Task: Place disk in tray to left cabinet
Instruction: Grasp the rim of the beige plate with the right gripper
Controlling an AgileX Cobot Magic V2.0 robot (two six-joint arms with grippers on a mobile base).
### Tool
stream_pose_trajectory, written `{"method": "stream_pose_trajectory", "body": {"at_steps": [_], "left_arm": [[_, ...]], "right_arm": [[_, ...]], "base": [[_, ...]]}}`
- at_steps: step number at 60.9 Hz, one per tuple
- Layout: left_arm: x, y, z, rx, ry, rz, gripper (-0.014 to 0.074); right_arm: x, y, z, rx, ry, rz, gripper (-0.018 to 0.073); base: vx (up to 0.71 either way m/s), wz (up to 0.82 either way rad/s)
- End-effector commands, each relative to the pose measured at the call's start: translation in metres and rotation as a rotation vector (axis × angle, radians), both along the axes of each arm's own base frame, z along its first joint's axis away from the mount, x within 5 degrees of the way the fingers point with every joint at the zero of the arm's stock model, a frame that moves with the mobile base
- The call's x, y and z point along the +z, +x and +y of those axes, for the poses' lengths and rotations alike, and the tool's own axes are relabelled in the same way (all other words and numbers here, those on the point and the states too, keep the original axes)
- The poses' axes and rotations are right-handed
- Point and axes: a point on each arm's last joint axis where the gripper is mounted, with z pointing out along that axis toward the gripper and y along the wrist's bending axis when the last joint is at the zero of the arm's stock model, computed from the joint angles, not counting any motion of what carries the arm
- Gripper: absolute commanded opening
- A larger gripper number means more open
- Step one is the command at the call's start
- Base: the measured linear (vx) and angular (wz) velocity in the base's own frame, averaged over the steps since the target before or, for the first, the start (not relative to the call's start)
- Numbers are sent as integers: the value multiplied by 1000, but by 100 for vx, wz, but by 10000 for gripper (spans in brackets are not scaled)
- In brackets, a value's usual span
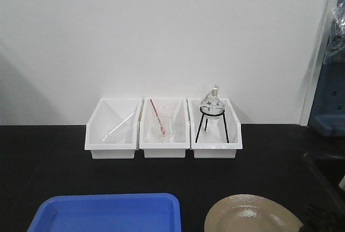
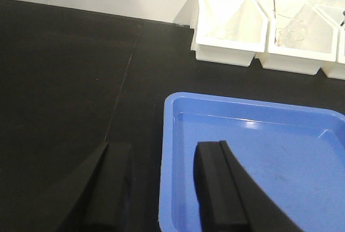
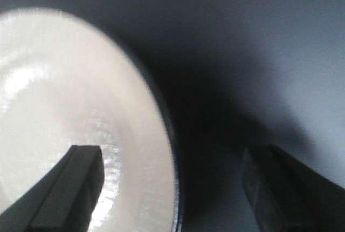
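Observation:
The tan disk [image 1: 250, 217] with its thin black rim lies on the black table at the front right. In the right wrist view the disk [image 3: 64, 91] fills the left side. My right gripper [image 3: 172, 189] is open and straddles the disk's right rim, one finger over the disk and the other over the bare table. The blue tray [image 1: 105, 213] lies at the front left, apart from the disk. My left gripper [image 2: 161, 189] is open well above the table, with nothing held. The left cabinet is out of view.
Three white bins [image 1: 164, 129] stand in a row against the back wall. The middle one holds a glass beaker [image 1: 160, 129] with a red rod; the right one holds a glass flask on a black stand [image 1: 211, 108]. A blue unit [image 1: 329, 108] stands at the far right.

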Motion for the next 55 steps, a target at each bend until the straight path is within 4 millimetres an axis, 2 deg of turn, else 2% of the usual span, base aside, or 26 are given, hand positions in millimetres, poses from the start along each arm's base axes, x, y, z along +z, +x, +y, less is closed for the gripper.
{"method": "stream_pose_trajectory", "body": {"at_steps": [1,18,28,35,43,55], "left_arm": [[18,3,-1,-7,-6,-102,409],[18,3,-1,-7,-6,-102,409],[18,3,-1,-7,-6,-102,409],[18,3,-1,-7,-6,-102,409],[18,3,-1,-7,-6,-102,409],[18,3,-1,-7,-6,-102,409]], "right_arm": [[8,10,0,42,-8,-80,570],[-12,18,4,161,3,-78,542],[-23,21,8,186,47,-65,488],[-32,23,8,200,58,-44,393],[-35,23,8,198,62,-37,215],[-19,23,8,205,45,-87,-16]], "base": [[0,0],[0,0],[0,0],[0,0],[0,0],[0,0]]}}
